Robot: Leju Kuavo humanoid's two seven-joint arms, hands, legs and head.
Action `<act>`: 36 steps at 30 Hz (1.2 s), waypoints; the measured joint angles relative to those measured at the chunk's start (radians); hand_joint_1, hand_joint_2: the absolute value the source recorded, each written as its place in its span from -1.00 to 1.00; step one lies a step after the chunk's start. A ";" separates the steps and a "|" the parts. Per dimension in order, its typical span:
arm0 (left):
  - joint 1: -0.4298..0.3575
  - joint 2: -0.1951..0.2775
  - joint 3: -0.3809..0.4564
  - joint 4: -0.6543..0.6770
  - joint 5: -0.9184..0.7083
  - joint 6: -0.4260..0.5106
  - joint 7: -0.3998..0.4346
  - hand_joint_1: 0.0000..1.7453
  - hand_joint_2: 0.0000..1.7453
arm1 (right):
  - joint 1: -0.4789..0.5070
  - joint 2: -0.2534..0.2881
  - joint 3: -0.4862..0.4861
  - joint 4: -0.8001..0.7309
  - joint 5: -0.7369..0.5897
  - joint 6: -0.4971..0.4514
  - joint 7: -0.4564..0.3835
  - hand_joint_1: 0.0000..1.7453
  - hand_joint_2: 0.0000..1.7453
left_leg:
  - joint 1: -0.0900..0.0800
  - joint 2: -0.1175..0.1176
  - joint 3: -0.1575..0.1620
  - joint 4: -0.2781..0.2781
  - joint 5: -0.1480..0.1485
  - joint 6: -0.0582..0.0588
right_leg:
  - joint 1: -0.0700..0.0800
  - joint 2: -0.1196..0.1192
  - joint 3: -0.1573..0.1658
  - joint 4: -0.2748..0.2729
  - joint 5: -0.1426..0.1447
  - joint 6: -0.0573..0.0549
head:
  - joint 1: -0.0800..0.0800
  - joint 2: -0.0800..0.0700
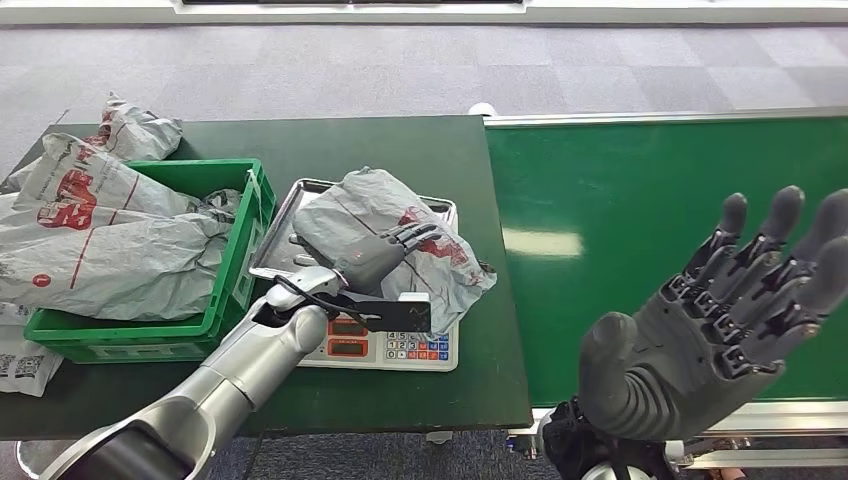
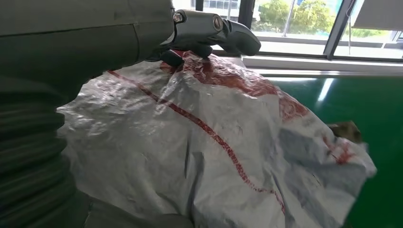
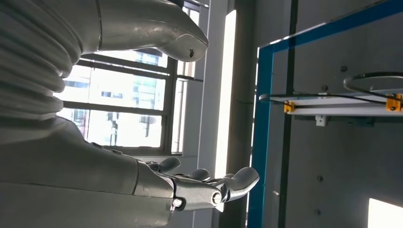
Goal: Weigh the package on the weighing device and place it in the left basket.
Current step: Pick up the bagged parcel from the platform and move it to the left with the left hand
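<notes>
A crumpled grey package (image 1: 440, 250) with red print lies on the steel tray (image 1: 285, 215) of the weighing scale (image 1: 390, 345). My left hand (image 1: 375, 255) rests on top of it, its fingers stretched over the bag. In the left wrist view the fingers (image 2: 214, 28) reach across the package (image 2: 214, 142), which sits between them and the thumb side, with no firm grip showing. The green basket (image 1: 240, 260) stands just left of the scale. My right hand (image 1: 720, 320) is raised over the belt, fingers (image 3: 199, 190) spread and holding nothing.
Several grey packages (image 1: 110, 240) are heaped in the green basket, and another (image 1: 130, 130) lies behind it. A green conveyor belt (image 1: 620, 200) runs to the right of the dark table (image 1: 400, 140). The scale's keypad faces the table's front edge.
</notes>
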 joint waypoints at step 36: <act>-0.031 -0.055 -0.029 0.128 0.008 0.077 -0.007 1.00 1.00 | -0.009 0.025 0.010 0.072 -0.033 0.107 0.000 -1.00 1.00 | 0.001 0.000 0.000 0.000 0.000 0.000 | 0.001 0.000 0.000 0.000 0.000 0.000 | 0.000 0.000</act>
